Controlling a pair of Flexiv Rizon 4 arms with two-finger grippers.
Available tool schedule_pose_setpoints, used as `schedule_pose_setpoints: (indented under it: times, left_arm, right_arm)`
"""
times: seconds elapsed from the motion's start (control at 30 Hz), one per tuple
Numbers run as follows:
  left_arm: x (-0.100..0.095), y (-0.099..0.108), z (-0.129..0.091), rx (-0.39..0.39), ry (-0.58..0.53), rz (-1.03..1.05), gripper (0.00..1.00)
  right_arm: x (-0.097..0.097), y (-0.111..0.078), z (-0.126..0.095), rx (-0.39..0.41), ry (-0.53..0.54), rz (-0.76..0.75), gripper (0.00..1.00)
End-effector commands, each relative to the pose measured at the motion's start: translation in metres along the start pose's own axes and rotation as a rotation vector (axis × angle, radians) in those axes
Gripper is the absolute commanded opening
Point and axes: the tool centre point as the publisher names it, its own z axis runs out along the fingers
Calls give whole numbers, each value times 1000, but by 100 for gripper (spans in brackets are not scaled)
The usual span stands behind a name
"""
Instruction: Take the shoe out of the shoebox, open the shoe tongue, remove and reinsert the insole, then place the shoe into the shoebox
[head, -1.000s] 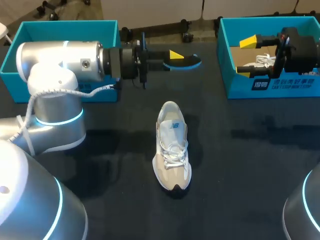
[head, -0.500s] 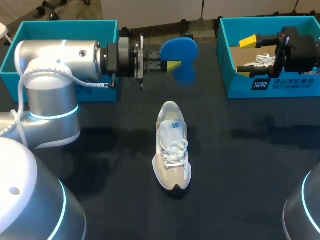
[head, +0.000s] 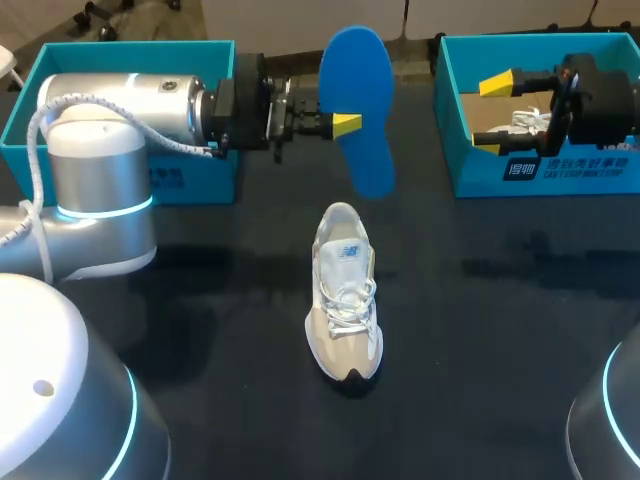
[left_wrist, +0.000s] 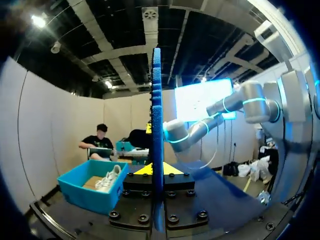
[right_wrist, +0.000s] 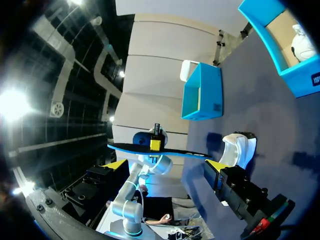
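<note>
change: insole (head: 360, 110) went from lying flat and edge-on a second ago to standing upright with its broad blue face toward the head view; the left arm's wrist rolled, and the arm barely moved otherwise
unchanged: shoe (head: 344, 290) and the right arm are where they were
meaning: the insole is out, so removal looks done; the roll reads as lining up for reinsertion, which hasn't started
left end effector (head: 345, 124): pinching the insole at mid-length, yellow tips pressed on both faces; the left wrist view shows it edge-on between the fingers
insole position: in the air over the far middle of the surface (head: 500, 300), beyond the shoe's heel and not touching it
shoe position: on the surface at centre, toe toward the near edge, collar opening at the far end, laces still tied
right end effector (head: 490, 116): fingers spread, nothing between them, hanging over the right shoebox
right shoebox (head: 455, 120): far right, holds a second white shoe (head: 528, 122) on a brown cardboard floor
left shoebox (head: 120, 52): far left, interior mostly hidden by the left arm; can't tell its contents
next: probably tip the insole toe down into the collar; no hand is steadying the shoe, so it may slide
</note>
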Motion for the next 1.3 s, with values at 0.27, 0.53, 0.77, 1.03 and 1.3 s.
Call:
schedule_pose_setpoints:
  times: [0.27,0.53,0.77,1.03,1.3]
  left_arm:
    - [1,-3,-2,-67,65,-732,0]
    - [8,12,0,-98,134,-1102,0]
    - [5,24,1,-61,144,-1259,0]
    - [-1,32,3,-56,164,-1448,0]
    - [-4,36,3,-35,198,-1564,0]
  right_arm:
    - [0,0,1,-1,-1,0,100]
    - [0,0,1,-1,-1,0,100]
    - [0,0,1,-1,-1,0,100]
    - [0,0,1,-1,-1,0,100]
    - [0,0,1,-1,-1,0,100]
